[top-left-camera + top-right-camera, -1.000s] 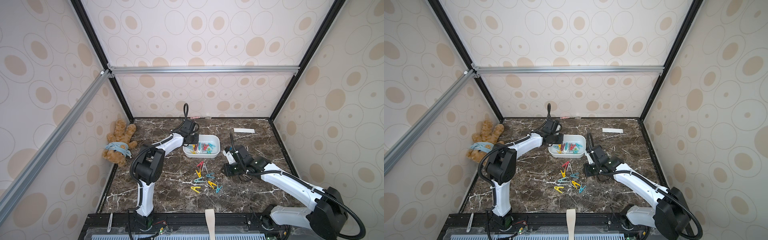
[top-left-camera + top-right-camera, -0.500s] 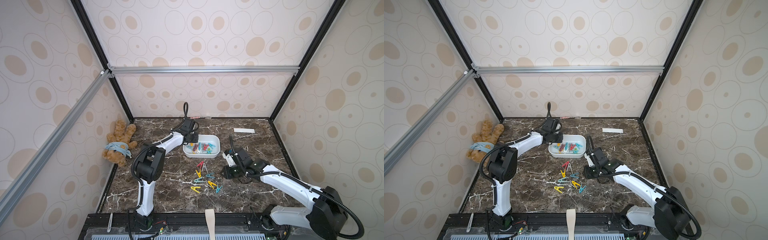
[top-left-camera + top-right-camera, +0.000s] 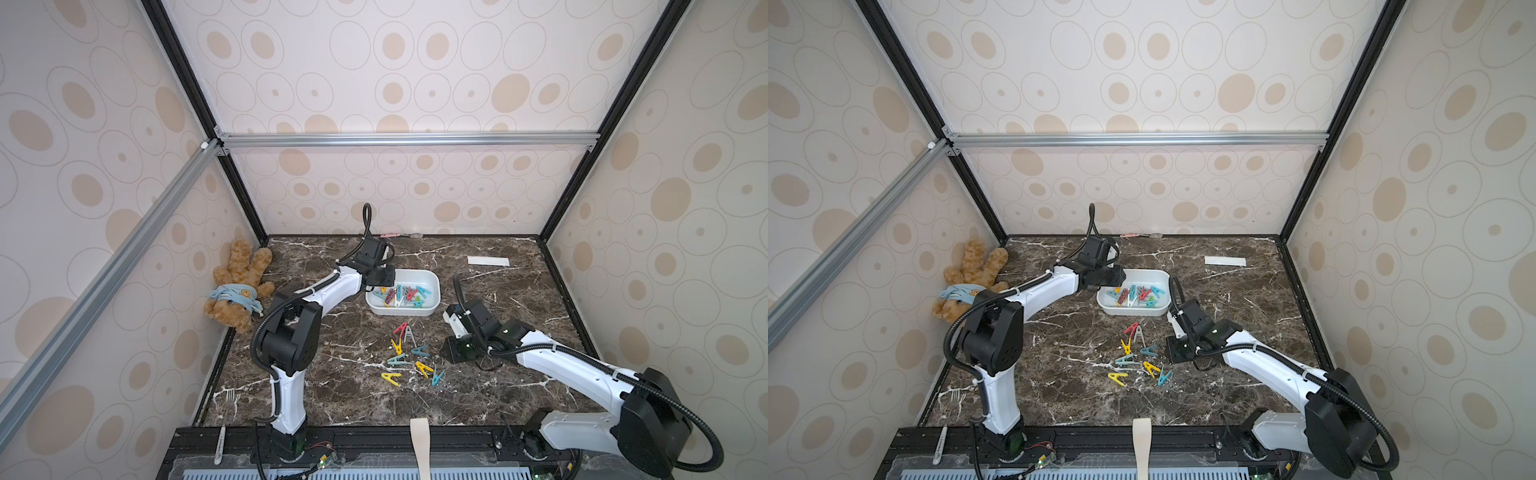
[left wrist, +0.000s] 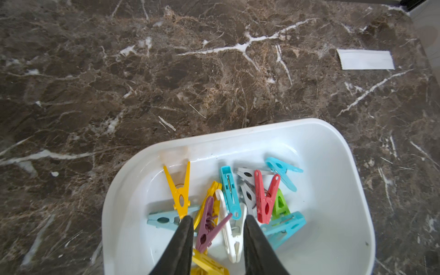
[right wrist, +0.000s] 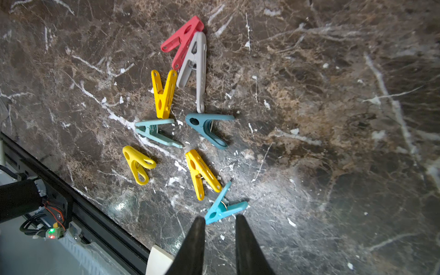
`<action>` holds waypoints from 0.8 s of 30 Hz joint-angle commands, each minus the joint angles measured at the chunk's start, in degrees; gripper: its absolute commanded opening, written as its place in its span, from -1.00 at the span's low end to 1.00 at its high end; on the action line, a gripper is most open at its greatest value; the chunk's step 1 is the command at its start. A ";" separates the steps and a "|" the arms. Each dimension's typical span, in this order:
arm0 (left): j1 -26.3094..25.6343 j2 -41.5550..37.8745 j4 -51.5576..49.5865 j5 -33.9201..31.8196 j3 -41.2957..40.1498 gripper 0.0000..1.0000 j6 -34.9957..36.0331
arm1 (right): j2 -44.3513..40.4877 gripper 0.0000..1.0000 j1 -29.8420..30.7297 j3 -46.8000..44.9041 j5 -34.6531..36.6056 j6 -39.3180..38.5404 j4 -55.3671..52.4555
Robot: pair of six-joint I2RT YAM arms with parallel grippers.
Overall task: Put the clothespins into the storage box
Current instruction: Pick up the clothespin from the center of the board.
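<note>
The white storage box (image 3: 401, 312) (image 3: 1133, 311) (image 4: 328, 202) holds several clothespins in mixed colours. My left gripper (image 4: 216, 217) (image 3: 384, 276) hangs open over the box's left end. Nothing is gripped: a purple clothespin (image 4: 209, 226) lies in the box below the gap, and a yellow one (image 4: 179, 190) leans on the wall. Several more clothespins (image 3: 409, 353) (image 3: 1140, 357) lie on the marble in front of the box. My right gripper (image 5: 220, 217) (image 3: 451, 353) is low beside them, open by a narrow gap, empty, with a blue clothespin (image 5: 223, 207) just off its fingertips.
A teddy bear (image 3: 237, 286) lies against the left wall. A white paper strip (image 3: 488, 261) (image 4: 365, 59) sits at the back right. A fork (image 3: 230, 397) lies front left. The black front rail (image 5: 71, 190) runs close to the loose pins.
My left gripper was shut above the box and its jaws have now parted. The right gripper has edged slightly down toward the loose pins.
</note>
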 commanded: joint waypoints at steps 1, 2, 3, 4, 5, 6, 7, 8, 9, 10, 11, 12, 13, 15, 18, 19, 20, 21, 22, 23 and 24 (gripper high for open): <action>0.17 -6.13 4.28 1.73 -4.68 -0.28 -3.18 | -0.74 -0.43 1.52 -3.45 2.46 6.35 -1.13; 0.16 -7.63 5.27 1.82 -6.36 -0.27 -3.84 | -1.20 -0.40 1.82 -4.80 2.21 8.87 0.29; 0.00 -9.36 6.17 1.61 -8.23 -0.27 -4.54 | -1.60 -0.34 2.15 -6.37 1.78 11.66 2.06; -0.02 -11.07 7.17 1.39 -10.09 -0.27 -5.02 | -1.67 -0.30 2.45 -7.64 1.27 14.10 3.56; -0.03 -12.54 7.74 1.14 -11.44 -0.26 -5.36 | -1.69 -0.27 2.73 -8.41 1.12 15.70 4.43; -0.11 -14.19 8.13 0.78 -13.27 -0.26 -5.69 | -1.52 -0.25 3.05 -9.05 1.12 17.20 5.29; -0.13 -15.77 8.55 0.59 -14.86 -0.26 -6.04 | -1.37 -0.23 3.36 -9.55 1.05 18.45 6.03; -0.11 -17.05 8.92 0.53 -16.43 -0.25 -6.37 | -1.15 -0.23 3.51 -9.74 1.03 19.33 6.51; -0.18 -18.52 9.28 0.55 -17.94 -0.26 -6.61 | -0.81 -0.23 3.71 -9.83 1.04 20.01 6.98; -0.26 -20.02 9.56 0.39 -19.62 -0.26 -6.66 | -0.44 -0.23 3.72 -9.64 0.99 20.56 7.16; -0.28 -21.20 9.51 0.11 -20.75 -0.26 -6.55 | -0.16 -0.24 3.76 -9.51 1.18 20.88 7.21; -0.32 -22.61 9.11 -0.38 -21.96 -0.25 -6.34 | 0.20 -0.24 3.74 -9.13 1.57 21.25 7.06; -0.37 -24.02 8.96 -1.14 -23.15 -0.25 -6.30 | 0.37 -0.25 3.72 -8.92 1.81 21.40 6.96; -0.37 -26.65 8.95 -1.95 -25.52 -0.24 -6.39 | 0.97 -0.26 3.73 -8.40 2.26 21.76 6.67; -0.32 -30.20 9.98 -1.87 -29.31 -0.23 -7.22 | 2.24 -0.33 3.73 -8.21 2.30 22.82 7.11; -0.37 -31.15 10.24 -1.81 -30.45 -0.23 -7.57 | 2.75 -0.33 3.73 -8.12 2.39 23.15 7.00; -0.37 -31.98 10.59 -1.70 -31.33 -0.23 -7.86 | 3.13 -0.34 3.73 -7.85 2.63 23.20 6.59; -0.36 -32.75 11.08 -1.17 -32.38 -0.23 -8.22 | 3.37 -0.35 3.80 -7.56 3.18 23.27 5.97; -0.37 -33.51 11.60 -0.71 -33.45 -0.23 -8.61 | 3.47 -0.34 3.80 -7.31 3.71 23.36 5.77; -0.36 -34.01 12.05 -0.35 -34.22 -0.23 -8.90 | 3.39 -0.34 3.88 -7.29 3.99 23.66 5.73; -0.37 -34.61 12.44 -0.04 -35.09 -0.23 -9.08 | 3.53 -0.34 3.82 -7.07 4.22 23.82 5.67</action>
